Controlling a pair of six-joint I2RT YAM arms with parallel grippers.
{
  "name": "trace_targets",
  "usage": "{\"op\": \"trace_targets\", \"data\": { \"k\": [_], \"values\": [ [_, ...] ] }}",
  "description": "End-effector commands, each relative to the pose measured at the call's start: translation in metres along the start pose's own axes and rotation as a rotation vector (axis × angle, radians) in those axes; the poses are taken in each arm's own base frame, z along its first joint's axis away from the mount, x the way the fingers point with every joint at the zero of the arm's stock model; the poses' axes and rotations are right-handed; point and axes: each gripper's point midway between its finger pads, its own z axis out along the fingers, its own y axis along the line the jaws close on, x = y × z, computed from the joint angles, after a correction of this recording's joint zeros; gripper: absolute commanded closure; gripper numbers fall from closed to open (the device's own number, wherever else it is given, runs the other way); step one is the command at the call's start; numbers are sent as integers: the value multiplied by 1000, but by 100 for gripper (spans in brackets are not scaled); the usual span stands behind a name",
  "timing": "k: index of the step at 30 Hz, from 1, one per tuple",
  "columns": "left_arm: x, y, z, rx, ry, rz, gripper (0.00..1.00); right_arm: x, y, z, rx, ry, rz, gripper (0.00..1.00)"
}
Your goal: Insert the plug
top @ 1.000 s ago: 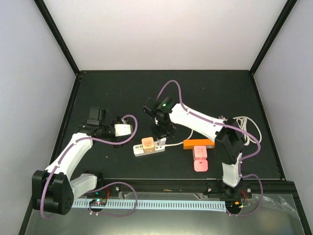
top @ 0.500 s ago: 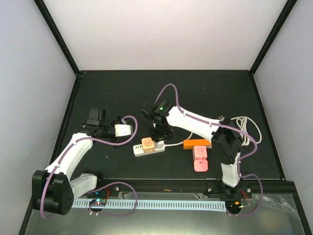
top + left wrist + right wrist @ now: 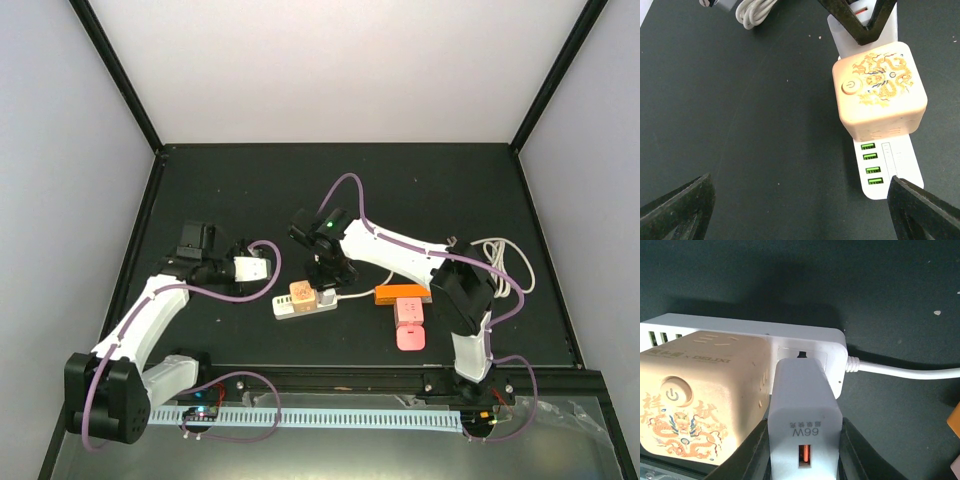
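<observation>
Right end effector [image 3: 805, 452]: clamped on 66W charger [image 3: 802, 400].
Left end effector [image 3: 800, 205]: wide open, empty.
Technique: align prongs squarely over power strip [image 3: 790, 336] socket; press straight.

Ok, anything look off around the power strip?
Nothing damaged or spilled. The white charger, held by the right end effector, sits tight against the orange cube adapter on the power strip; whether it is seated is unclear.

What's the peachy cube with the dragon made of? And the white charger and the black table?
Peach cube: probably smooth matte plastic, with rounded moulded edges and a printed dragon. White charger: likely plastic too, slightly glossy, printed lettering. Table: dark matte surface with faint scuffs; material unclear.
</observation>
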Motion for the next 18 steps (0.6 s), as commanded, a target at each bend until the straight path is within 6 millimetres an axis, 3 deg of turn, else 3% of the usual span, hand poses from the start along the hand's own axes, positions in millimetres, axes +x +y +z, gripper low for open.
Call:
{"op": "trace_targets", "data": {
  "k": [1, 18],
  "values": [
    [-5, -2, -2, -5, -38, 41, 4, -3, -1, 8, 21, -9, 23, 99],
    [-2, -4, -4, -19, -28, 70, 4, -4, -4, 15, 71, 3, 59, 99]
  ]
}}
